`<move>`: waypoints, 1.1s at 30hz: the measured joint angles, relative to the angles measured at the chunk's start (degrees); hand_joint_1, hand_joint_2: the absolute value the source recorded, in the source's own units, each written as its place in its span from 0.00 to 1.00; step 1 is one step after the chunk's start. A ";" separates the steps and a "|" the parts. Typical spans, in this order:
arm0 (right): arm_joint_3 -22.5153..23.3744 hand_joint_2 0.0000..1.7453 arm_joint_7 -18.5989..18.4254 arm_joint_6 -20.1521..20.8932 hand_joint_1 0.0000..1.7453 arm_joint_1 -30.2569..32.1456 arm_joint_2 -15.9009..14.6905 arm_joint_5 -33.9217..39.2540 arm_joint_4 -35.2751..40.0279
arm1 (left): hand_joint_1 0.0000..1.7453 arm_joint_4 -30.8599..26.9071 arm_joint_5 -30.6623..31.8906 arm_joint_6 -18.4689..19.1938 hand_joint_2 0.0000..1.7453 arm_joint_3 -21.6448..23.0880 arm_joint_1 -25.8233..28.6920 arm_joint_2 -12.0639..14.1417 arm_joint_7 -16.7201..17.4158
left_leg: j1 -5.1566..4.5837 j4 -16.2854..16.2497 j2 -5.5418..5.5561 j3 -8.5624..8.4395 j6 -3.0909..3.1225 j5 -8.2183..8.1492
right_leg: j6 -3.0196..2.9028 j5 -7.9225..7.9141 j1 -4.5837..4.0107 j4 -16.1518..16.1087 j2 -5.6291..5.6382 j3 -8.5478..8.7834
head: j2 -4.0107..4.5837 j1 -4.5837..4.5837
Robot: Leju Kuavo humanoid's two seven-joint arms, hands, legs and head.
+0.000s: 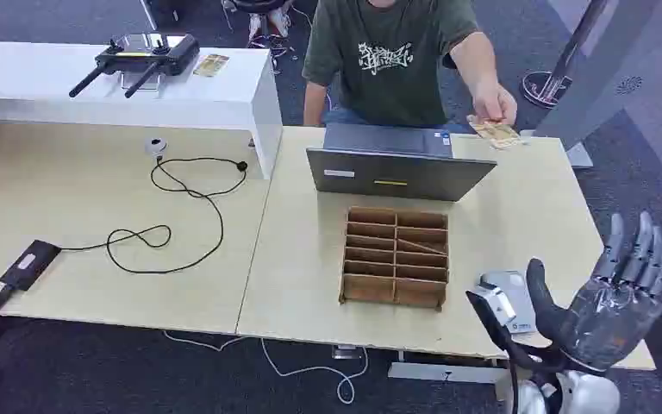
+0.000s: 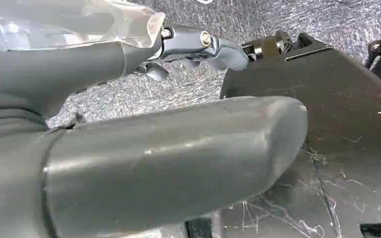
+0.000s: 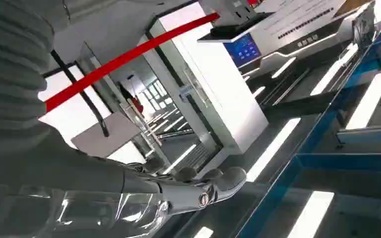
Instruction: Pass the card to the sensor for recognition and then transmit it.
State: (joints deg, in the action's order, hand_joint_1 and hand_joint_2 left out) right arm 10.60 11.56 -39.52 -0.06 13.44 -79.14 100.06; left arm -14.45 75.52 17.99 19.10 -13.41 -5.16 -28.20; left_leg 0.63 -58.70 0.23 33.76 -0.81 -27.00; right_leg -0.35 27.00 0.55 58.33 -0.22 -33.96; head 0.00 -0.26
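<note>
A person behind the table holds a tan card (image 1: 493,131) above the table's far right corner, beside the laptop. My right hand (image 1: 608,302) is raised off the table's front right corner, palm up, fingers spread and empty. The right wrist view looks up past this hand (image 3: 178,193) at ceiling lights. A small grey-white sensor (image 1: 507,293) lies flat near the front edge, just left of that hand and partly behind its thumb. My left hand (image 2: 154,148) hangs above grey carpet with thumb and fingers stretched out, holding nothing.
A cardboard divider box (image 1: 395,256) sits mid-table with a grey laptop (image 1: 396,164) behind it. On the left are a black cable (image 1: 172,224), a power brick (image 1: 28,261) and a white shelf (image 1: 121,86) bearing a controller (image 1: 142,56) and another card (image 1: 211,65).
</note>
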 joint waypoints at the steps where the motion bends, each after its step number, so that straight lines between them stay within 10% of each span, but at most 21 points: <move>1: -0.02 1.00 0.00 0.00 0.00 -0.21 -0.02 0.02 -0.30 | 0.00 0.00 0.00 0.00 0.00 0.00 -0.01 0.00 0.00 | 0.00 0.00 0.00 0.00 0.00 0.00 | 0.00 0.00 0.00 0.00 0.00 0.00 | 0.00 -0.02; 15: -1.62 1.00 -5.93 0.00 0.00 -5.26 -1.12 -3.13 -6.19 | 0.00 0.00 0.15 0.94 0.00 0.35 -0.26 0.00 -0.39 | 0.00 0.00 -0.04 -0.04 -0.02 0.02 | -0.02 -0.03 0.00 0.00 0.07 0.00 | 0.00 0.02; 33: -10.82 1.00 -13.16 5.16 0.00 -28.11 -11.26 -4.39 -31.63 | 0.00 0.00 0.83 3.69 0.00 3.19 -1.90 0.00 -1.90 | 0.00 -0.02 -0.05 -0.03 0.02 0.12 | -0.04 -0.17 0.00 0.01 0.09 -0.04 | 0.00 -0.02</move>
State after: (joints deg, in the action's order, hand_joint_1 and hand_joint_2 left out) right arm -0.22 -1.60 -34.36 -28.17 2.18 -83.54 68.43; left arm -14.45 76.35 21.68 22.29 -15.31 -5.16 -30.10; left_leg 0.63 -58.72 0.18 33.74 -0.79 -26.88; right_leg -0.39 26.83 0.55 58.35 -0.13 -34.00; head 0.00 -0.28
